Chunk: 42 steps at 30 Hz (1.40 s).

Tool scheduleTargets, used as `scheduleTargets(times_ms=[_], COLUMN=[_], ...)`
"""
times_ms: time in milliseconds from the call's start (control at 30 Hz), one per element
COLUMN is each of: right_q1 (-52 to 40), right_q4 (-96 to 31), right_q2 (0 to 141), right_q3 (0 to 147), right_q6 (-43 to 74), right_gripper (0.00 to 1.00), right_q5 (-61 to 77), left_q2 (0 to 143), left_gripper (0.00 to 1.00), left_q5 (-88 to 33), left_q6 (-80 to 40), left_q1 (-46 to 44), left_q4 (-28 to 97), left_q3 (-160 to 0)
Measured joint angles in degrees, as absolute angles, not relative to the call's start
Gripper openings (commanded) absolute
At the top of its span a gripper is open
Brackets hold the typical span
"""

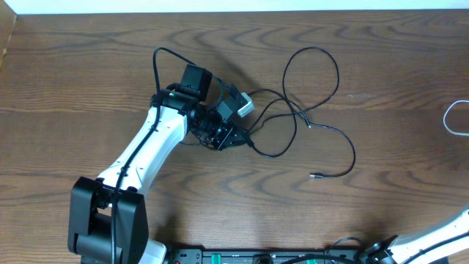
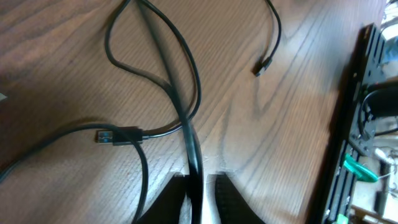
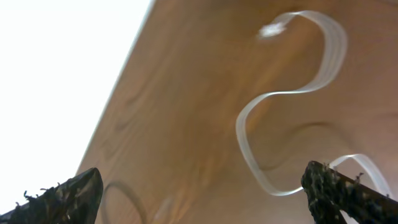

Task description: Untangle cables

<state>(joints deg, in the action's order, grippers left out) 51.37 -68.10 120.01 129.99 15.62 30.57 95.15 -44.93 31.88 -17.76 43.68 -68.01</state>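
Observation:
Black cables (image 1: pixel 311 81) lie in tangled loops at the middle of the wooden table, one plug end (image 1: pixel 314 174) lying free towards the front. My left gripper (image 1: pixel 233 136) is well above the left part of the tangle. In the left wrist view one black cable (image 2: pixel 186 93) runs between the fingers of that gripper (image 2: pixel 200 180), which stand narrowly open with a slim gap beside the cord. A USB plug (image 2: pixel 115 135) lies to the left. A whitish cable (image 3: pixel 280 93) curls on the table at the far right (image 1: pixel 454 117). My right gripper (image 3: pixel 205 193) is wide open and holds nothing.
A black rail with electronics (image 1: pixel 256 257) runs along the table's front edge and also shows in the left wrist view (image 2: pixel 367 124). My right arm (image 1: pixel 440 236) enters at the front right corner. The table's far edge (image 1: pixel 234 11) borders a white surface.

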Motion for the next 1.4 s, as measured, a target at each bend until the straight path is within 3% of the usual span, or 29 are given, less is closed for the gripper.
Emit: scheduleTargets(times_ms=[200, 433, 667, 1033, 1200, 1400], right_q1=[42.3, 31.3, 18.0, -6.2, -18.4, -28.5], right_q4=[-75.9, -85.1, -90.1, -85.1, -82.0, -75.2], right_q2=[120.0, 120.0, 120.0, 120.2, 120.4, 120.4], right_q3=[130.0, 130.0, 127.6, 106.9, 102.5, 101.8], right_q6=[11.4, 8.5, -3.7, -25.6, -34.0, -36.1], right_gripper=[0.99, 0.99, 0.99, 0.99, 0.99, 0.97], right_q5=[33.0, 21.8, 18.8, 19.6, 19.7, 15.2], left_q2=[95.1, 95.2, 93.9, 69.9, 61.5, 58.9], left_gripper=[0.75, 0.75, 0.71, 0.75, 0.75, 0.75], left_q5=[-45.2, -45.3, -46.4, -40.8, -25.7, -8.8], left_q6=[31.4, 28.5, 23.6, 12.6, 4.3, -2.6], left_q1=[-17.8, -17.8, -17.0, -9.2, -7.2, -7.1], left_q4=[43.8, 45.0, 47.4, 48.3, 52.3, 60.1], left_q3=[-68.0, -68.0, -68.3, -72.6, -72.6, -72.6])
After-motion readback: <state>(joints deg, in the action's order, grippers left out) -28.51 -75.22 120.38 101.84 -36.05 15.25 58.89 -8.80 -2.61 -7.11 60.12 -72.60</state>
